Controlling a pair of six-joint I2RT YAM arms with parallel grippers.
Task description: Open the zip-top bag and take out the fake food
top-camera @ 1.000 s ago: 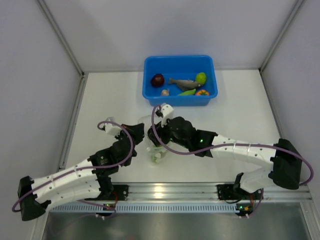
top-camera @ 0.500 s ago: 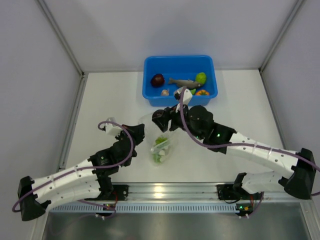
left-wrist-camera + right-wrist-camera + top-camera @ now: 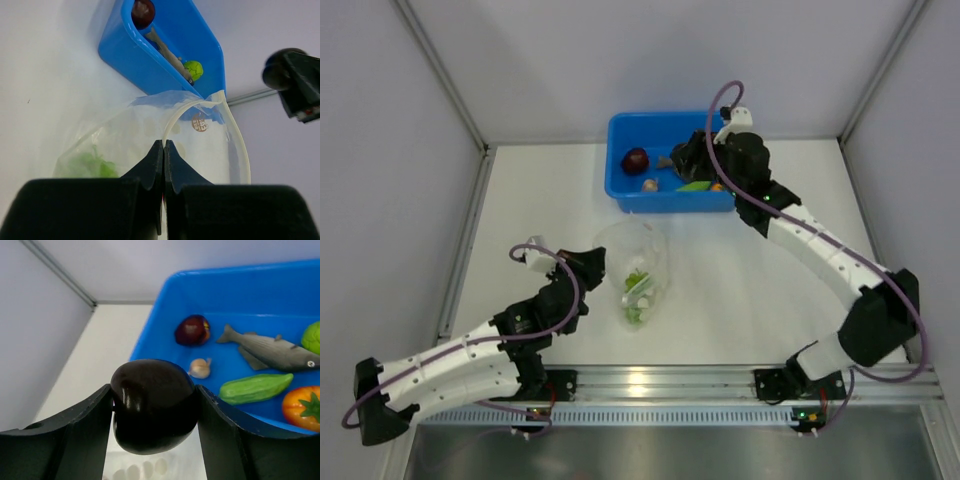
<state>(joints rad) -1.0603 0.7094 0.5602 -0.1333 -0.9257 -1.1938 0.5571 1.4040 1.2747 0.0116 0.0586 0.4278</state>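
Left fingers [image 3: 150, 172] pressed together on the rim of the zip-top bag [image 3: 638, 270], which sits mouth-open on the tabletop [image 3: 540, 200] near the blue bin [image 3: 660, 202], green pieces [image 3: 638, 300] inside. Right fingers [image 3: 75, 440] clamp a dark glossy piece [image 3: 152, 405] (near-black, rounded) above the bin.

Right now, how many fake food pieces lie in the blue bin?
6: maroon ball at left, beige piece beside it, grey fish in the middle, green pod and orange tomato nearer, lime ball right. The right claw's dark piece may hide more.
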